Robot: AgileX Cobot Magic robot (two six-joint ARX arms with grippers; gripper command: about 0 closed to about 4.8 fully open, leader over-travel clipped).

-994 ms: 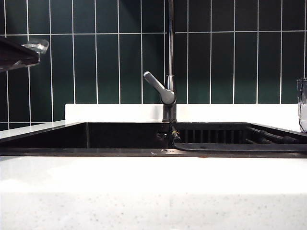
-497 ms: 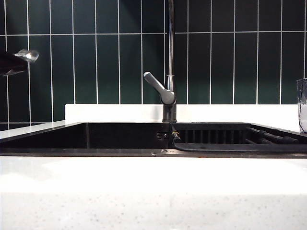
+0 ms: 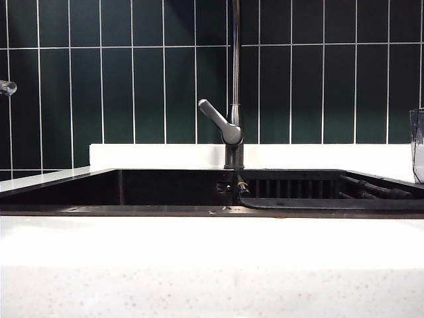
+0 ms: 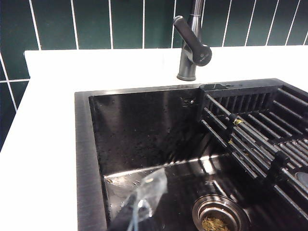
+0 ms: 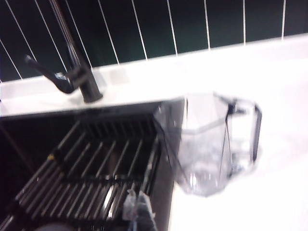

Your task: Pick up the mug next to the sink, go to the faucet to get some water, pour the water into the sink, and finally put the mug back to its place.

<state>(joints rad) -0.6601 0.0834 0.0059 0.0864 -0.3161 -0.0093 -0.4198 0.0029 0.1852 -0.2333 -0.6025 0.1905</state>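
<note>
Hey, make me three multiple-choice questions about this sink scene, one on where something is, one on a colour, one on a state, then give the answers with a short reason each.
1. Where does the mug stand?
A. in the sink
B. on the white counter beside the sink
C. under the faucet

2. What colour are the wall tiles?
A. dark green
B. white
C. red

3. What is the state of the right gripper?
A. shut on the mug
B. wide open around the faucet
C. shut, holding nothing

Answers:
1 B: the right wrist view shows the mug on the counter next to the sink rim.
2 A: dark green tiles with pale joints fill the wall behind the faucet.
3 C: its tips sit together above the sink's rack, apart from the mug. The left gripper is likewise shut over the basin.
</note>
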